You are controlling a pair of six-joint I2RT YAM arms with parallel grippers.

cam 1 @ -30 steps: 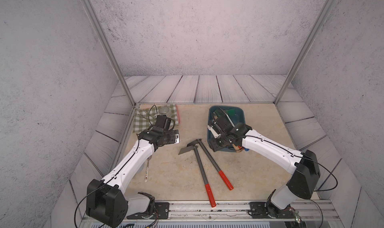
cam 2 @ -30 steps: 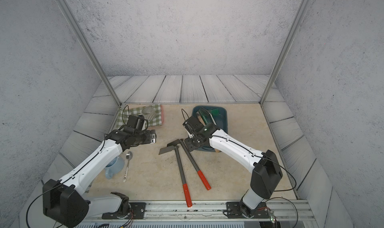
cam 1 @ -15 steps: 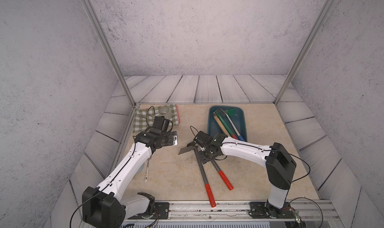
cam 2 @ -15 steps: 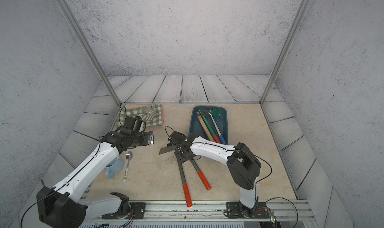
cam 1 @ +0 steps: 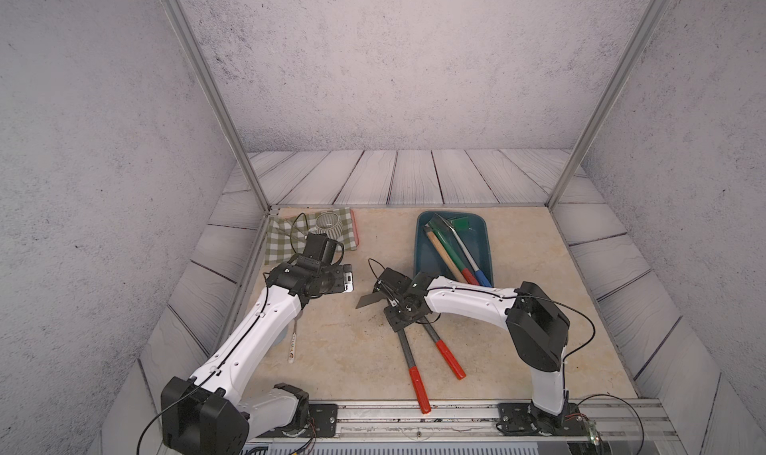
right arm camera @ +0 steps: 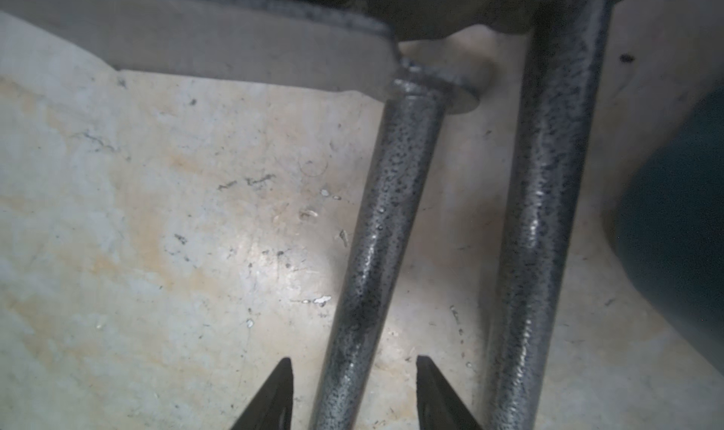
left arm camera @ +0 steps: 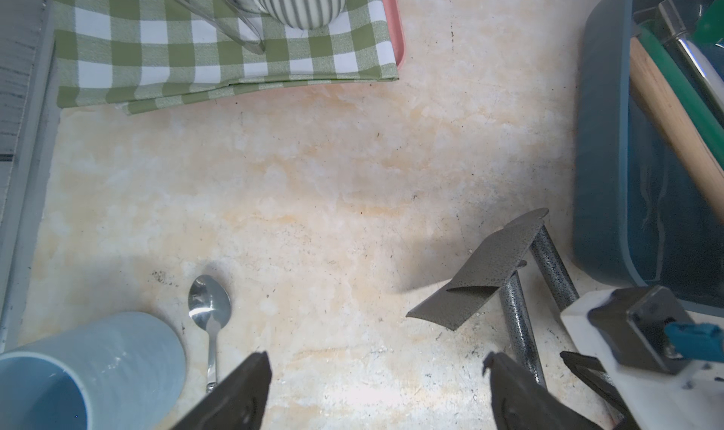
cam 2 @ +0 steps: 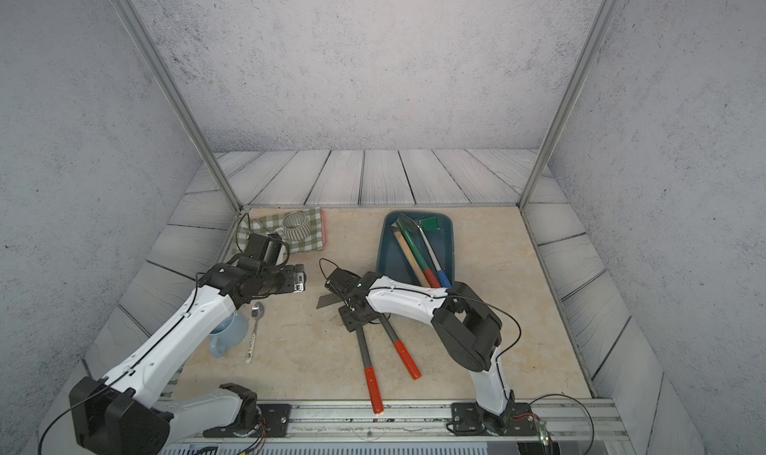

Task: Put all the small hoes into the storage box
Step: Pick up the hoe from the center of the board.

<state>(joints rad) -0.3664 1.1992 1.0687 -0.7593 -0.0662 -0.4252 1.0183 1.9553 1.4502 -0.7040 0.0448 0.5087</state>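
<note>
Right gripper (right arm camera: 352,363) came first in importance: its jaws stood apart, one fingertip on each side of a grey shaft with a sliver of counter (cam 1: 331,349) showing at both flanks, so nothing was clamped yet. That shaft belonged to the small hoe (cam 1: 408,355), as I judged it, though the two hoes looked much alike in length and I could not be sure. It lay flat near the middle of the counter, its blade toward the left edge and its red grip pointing at the front edge. The second hoe (cam 1: 439,345) lay just beside it on the box side, its shaft close and angled slightly away.

The fingers sat close under the blade, probably because the weight is there and the hoe would tip less when lifted.

The storage box (cam 1: 476,245) stood toward the back edge, right of the middle, its near-left corner just beyond the hoe heads. Other long-handled tools (cam 1: 449,252) lay slantwise in it, so the hoe would likely need to go in lengthwise.

The left gripper (left arm camera: 376,363) hung spread wide and empty over bare counter, between the checked cloth (left arm camera: 219,59) and the hoe blades, seemingly kept clear of the working arm.
</note>
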